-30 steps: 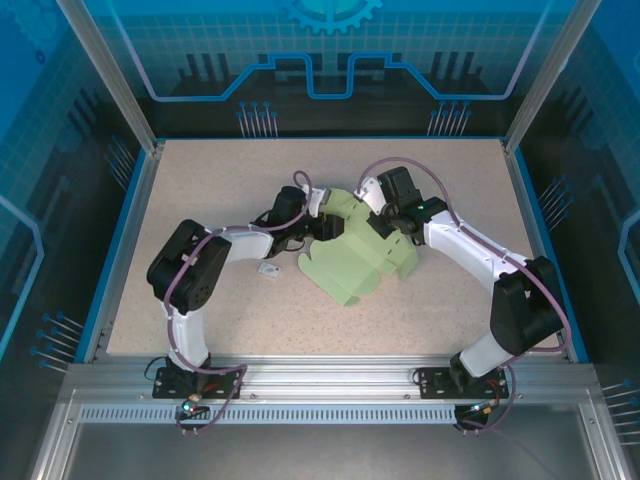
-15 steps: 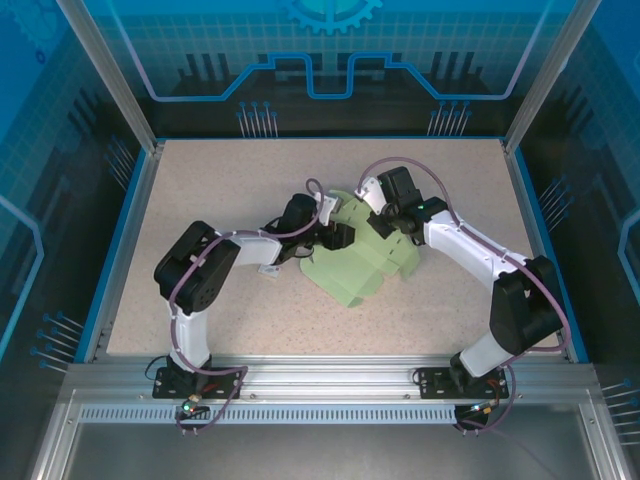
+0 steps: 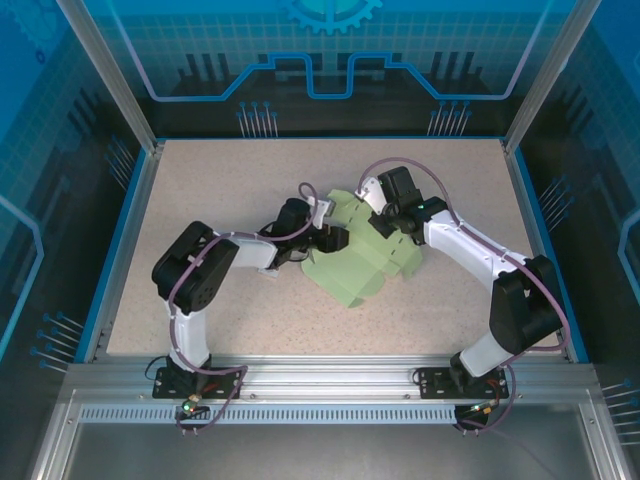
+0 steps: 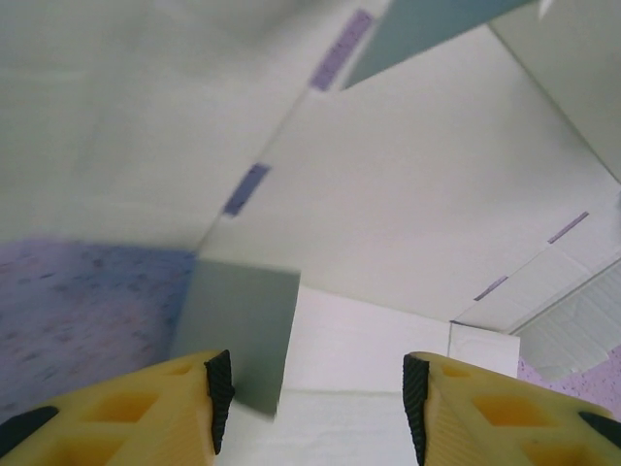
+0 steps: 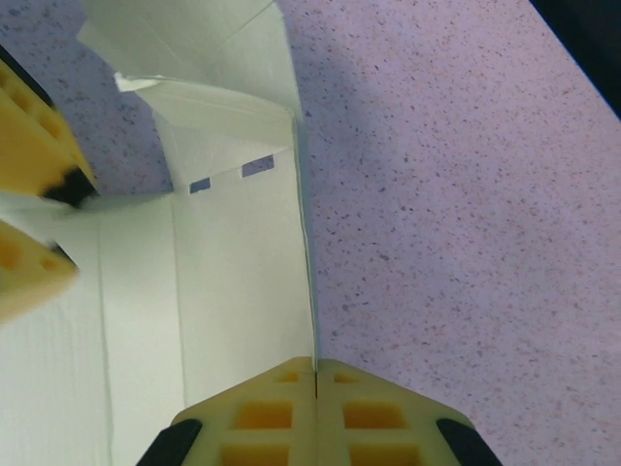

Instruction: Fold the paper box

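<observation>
We see the paper box (image 3: 360, 262) near the middle of the tabletop (image 3: 200, 190), a bit right of centre, between the two wrists. It is pale green card and not closed up: the near panels lie flat on the tabletop, while the far side stands up where both arms meet it.

Left wrist view: the box (image 4: 408, 194) sits close in front as broad pale panels with crease lines and small slots. The left jaws are spread, with the yellow fingers (image 4: 116, 408) apart and a card panel in the gap. We see no squeeze on the card.

Right wrist view: the right jaws are pressed together, fingers (image 5: 262, 417) meeting on the top edge of an upright wall of the box (image 5: 243, 282), so they pinch that wall. Speckled tabletop lies to the right of the wall and the box floor to the left. The left fingers (image 5: 34, 136) show at the left edge with a strip of card between them.

From above, the left arm (image 3: 230, 250) reaches in from the left to the box's far left corner. The right arm (image 3: 470, 250) comes from the right to its far edge.
</observation>
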{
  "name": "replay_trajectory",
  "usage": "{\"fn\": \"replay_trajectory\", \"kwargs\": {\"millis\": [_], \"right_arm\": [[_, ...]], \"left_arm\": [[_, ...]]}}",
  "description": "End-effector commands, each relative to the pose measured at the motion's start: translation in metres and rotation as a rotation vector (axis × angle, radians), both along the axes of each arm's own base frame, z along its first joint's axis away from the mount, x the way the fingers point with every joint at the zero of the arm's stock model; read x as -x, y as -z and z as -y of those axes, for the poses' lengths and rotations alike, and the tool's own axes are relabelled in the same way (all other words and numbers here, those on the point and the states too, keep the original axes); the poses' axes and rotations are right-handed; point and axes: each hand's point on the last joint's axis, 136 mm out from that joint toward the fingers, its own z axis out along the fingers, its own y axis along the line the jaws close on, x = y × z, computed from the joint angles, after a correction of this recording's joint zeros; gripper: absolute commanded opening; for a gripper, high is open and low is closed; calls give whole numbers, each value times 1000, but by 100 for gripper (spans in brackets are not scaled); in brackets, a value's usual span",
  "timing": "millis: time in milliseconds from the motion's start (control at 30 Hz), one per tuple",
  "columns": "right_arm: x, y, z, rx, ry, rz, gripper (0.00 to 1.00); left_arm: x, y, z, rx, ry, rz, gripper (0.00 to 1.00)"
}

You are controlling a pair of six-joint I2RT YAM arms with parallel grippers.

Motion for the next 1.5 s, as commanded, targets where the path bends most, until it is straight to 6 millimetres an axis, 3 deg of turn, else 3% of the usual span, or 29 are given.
{"fn": "replay_trajectory", "kwargs": {"millis": [0, 233, 433, 533, 800, 1033, 1267, 1467], "right_arm": [[-3, -7, 4, 86, -6, 33, 0], [-5, -8, -3, 265, -32, 89, 0], [-5, -12, -13, 373, -65, 189, 0], [-4, -10, -16, 432, -86, 232, 0], [-3, -5, -22, 538, -138, 320, 0], [-3, 4, -28, 598, -191, 374, 0], [-3, 14, -30, 645, -222, 407, 0], [-3, 19, -30, 654, -228, 407, 0]], "left_arm": [[-4, -34, -13, 66, -15, 55, 53], [-2, -55, -51, 67, -92, 63, 54], [-13, -65, -99, 15, -244, 41, 54], [-20, -66, -111, -15, -292, 24, 54], [-49, -58, -124, -99, -370, -24, 55], [-78, -35, -125, -204, -378, -75, 54], [-101, -14, -112, -249, -321, -118, 54], [-106, -3, -92, -235, -242, -134, 54]]}}
